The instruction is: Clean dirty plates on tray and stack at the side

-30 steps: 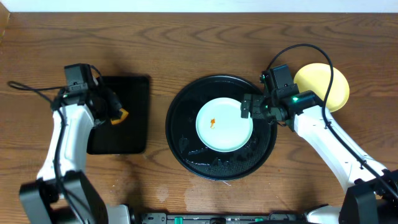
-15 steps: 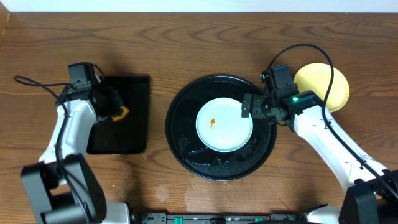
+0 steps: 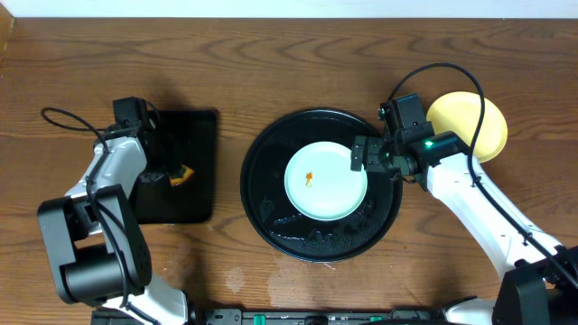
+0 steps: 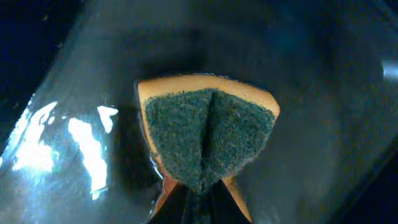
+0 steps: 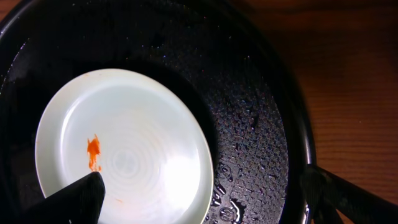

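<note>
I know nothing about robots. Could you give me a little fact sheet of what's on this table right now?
Round tray: black, wet, mid-table
Pale plate: on the round tray, one orange smear
Yellow plate: on the table, right of the round tray
Left gripper: shut on a sponge, at the rectangular tray
Right gripper: open, above the round tray's right side

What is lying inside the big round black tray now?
One pale plate with a small orange smear lies in the round tray, with water drops around it. Anything beneath the plate is covered.
</note>
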`<state>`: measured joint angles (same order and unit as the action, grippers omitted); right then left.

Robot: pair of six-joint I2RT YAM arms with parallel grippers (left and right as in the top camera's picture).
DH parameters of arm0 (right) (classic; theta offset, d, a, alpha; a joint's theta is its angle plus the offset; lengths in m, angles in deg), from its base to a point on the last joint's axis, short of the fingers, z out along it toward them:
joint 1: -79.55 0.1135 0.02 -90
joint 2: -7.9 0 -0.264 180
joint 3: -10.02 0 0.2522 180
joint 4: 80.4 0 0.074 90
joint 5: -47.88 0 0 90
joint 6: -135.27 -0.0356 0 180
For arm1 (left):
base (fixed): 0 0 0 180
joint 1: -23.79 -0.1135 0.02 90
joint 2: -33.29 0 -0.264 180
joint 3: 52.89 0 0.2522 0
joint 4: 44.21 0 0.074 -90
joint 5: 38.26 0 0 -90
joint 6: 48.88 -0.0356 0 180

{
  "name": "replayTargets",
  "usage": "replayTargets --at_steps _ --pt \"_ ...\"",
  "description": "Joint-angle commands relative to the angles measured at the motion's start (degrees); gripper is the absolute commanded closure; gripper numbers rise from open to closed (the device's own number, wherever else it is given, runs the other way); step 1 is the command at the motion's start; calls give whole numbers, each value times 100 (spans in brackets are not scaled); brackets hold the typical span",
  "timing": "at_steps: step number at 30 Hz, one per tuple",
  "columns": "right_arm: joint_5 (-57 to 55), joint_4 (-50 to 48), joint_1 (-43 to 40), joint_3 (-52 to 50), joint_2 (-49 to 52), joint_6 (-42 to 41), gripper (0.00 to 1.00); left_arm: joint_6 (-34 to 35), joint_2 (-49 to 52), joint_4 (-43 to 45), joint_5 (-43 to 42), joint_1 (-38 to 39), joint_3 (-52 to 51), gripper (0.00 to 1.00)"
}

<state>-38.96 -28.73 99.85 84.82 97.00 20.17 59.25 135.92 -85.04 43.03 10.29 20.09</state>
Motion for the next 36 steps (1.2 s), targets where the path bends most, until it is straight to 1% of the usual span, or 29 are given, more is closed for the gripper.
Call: replayTargets --at_steps 1,5,9,13,17,21,23,26,29,33,36 --pt "-55 4 -76 98 -15 74 1 -50 341 109 11 -15 -63 92" --pt "-55 4 -76 98 -15 74 1 -52 435 44 11 -15 -59 92" --pt "-55 4 -76 98 -15 74 1 -52 175 -140 11 -24 44 92" --pt "-55 4 -76 98 -15 74 1 -52 -424 -313 11 -22 240 93" --pt "-55 0 -76 98 -15 74 1 -52 -1392 -330 13 -22 267 92" --pt "-55 4 -74 98 -15 76 1 -55 -2070 -337 17 -22 256 92" --pt "-55 7 -76 98 -15 76 1 -55 -2166 -328 20 -20 225 92" --pt "-55 -37 -76 98 -15 74 1 -55 -2072 -205 46 -20 66 92" --pt "-55 -186 -74 98 -15 74 1 -52 -1692 -13 79 -20 -138 92" --pt "-9 -192 -74 98 -15 74 1 -52 -741 127 76 -20 -227 92" --pt "-11 -192 -76 98 -15 74 1 -55 -210 260 76 -20 -227 92"
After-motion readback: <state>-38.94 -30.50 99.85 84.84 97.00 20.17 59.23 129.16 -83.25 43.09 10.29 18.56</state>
